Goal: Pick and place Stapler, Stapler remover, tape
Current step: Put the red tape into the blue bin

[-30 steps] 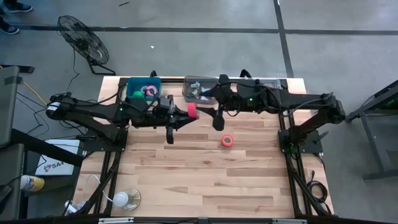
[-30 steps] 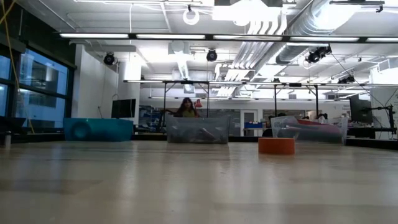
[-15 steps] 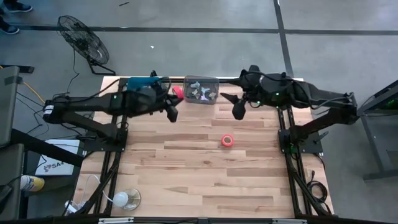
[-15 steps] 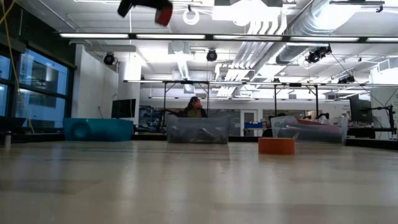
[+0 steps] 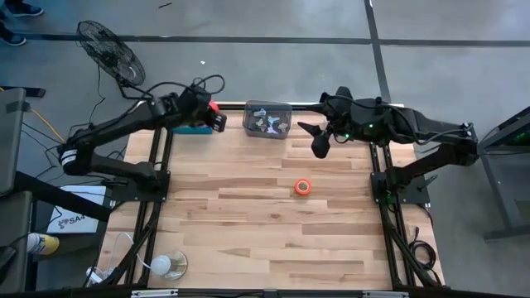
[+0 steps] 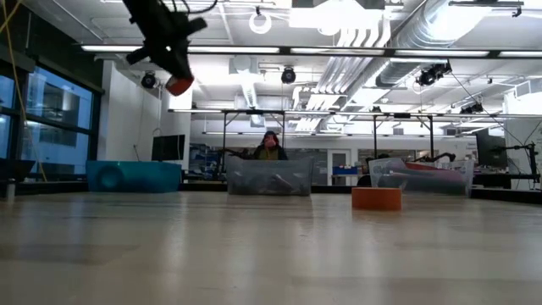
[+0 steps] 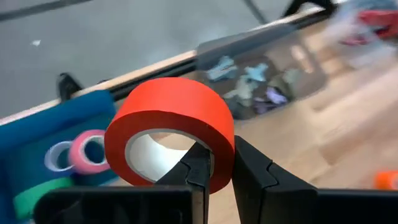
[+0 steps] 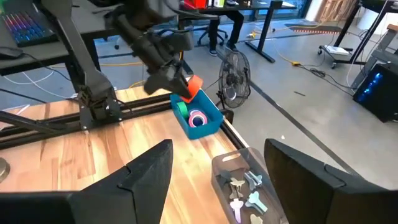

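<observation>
Clenching a red tape roll (image 7: 169,127), the left gripper (image 7: 214,163) hovered over the blue bin (image 5: 189,127) at eleven o'clock; right gripper (image 8: 217,177) jaws gaped, released.

Left gripper (image 5: 214,117) is up at the back edge of the table (image 5: 248,223), over the blue bin (image 5: 192,128), clamped on a red tape roll (image 5: 213,106). Right gripper (image 5: 315,141) sits beside the clear bin (image 5: 267,120), fingers spread, nothing in them. A second orange-red tape roll (image 5: 303,187) lies mid-table, well apart from both. Floor fan (image 5: 106,48) beyond the table's far left corner.
</observation>
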{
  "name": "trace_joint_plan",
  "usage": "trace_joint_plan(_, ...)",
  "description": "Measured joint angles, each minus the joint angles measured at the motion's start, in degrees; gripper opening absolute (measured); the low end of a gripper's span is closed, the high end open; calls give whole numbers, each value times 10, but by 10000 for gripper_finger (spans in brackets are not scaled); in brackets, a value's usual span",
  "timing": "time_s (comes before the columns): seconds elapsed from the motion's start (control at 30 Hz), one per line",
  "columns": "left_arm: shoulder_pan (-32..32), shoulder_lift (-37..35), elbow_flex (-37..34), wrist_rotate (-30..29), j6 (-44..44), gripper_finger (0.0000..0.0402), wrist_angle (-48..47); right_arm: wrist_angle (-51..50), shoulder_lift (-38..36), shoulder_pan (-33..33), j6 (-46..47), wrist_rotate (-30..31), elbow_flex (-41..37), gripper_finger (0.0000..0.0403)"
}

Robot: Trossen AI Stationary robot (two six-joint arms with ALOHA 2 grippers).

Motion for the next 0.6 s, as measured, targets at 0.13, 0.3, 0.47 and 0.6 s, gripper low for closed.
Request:
trace_joint_plan(0.13,58,24,0,31,13,34,-22,-1,0,0,3,0,0,245)
trace_joint_plan(0.3,127,77,0,87,14,34,-44,-1,0,0,12,2,0,245)
trace_joint_plan(0.47,160,138,0,90,13,34,-53,-1,0,0,12,3,0,245)
trace_joint_plan(0.6,181,186,0,83,8,34,-53,-1,0,0,14,4,0,245)
